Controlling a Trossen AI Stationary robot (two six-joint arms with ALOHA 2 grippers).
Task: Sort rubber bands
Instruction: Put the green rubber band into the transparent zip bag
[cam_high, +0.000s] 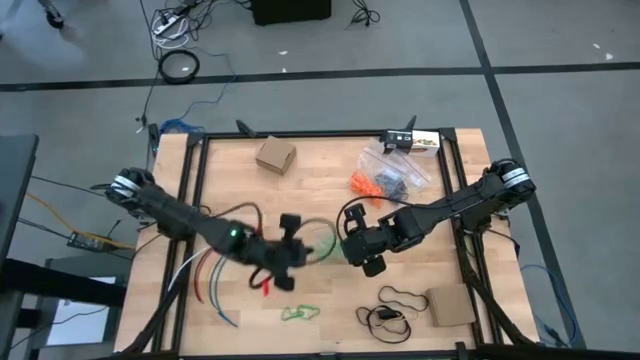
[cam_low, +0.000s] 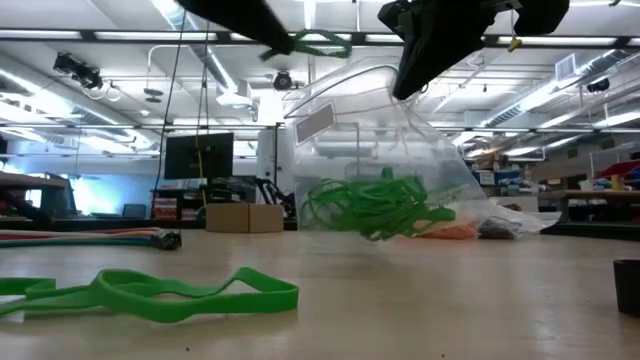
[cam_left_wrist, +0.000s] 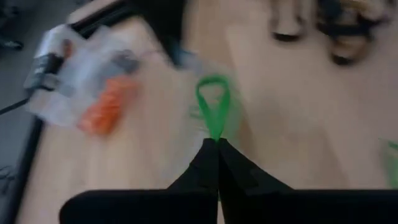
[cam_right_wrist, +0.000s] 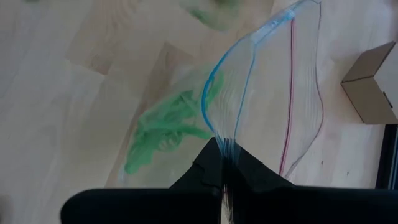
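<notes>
Your left gripper (cam_left_wrist: 217, 142) pinches 1 green band (cam_left_wrist: 213, 107), its loop pointing straight out from the fingertips toward the bag (cam_right_wrist: 267, 93). Your right gripper (cam_right_wrist: 222, 144) clamps the bag's rim, holding it up at mid-table; its mouth probably faces the band. More green bands (cam_low: 375, 208) sit inside.

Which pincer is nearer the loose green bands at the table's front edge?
Left. The left pincer hovers just above-behind the green bands; the right pincer, pinching the clear bag, sits farther off.
</notes>
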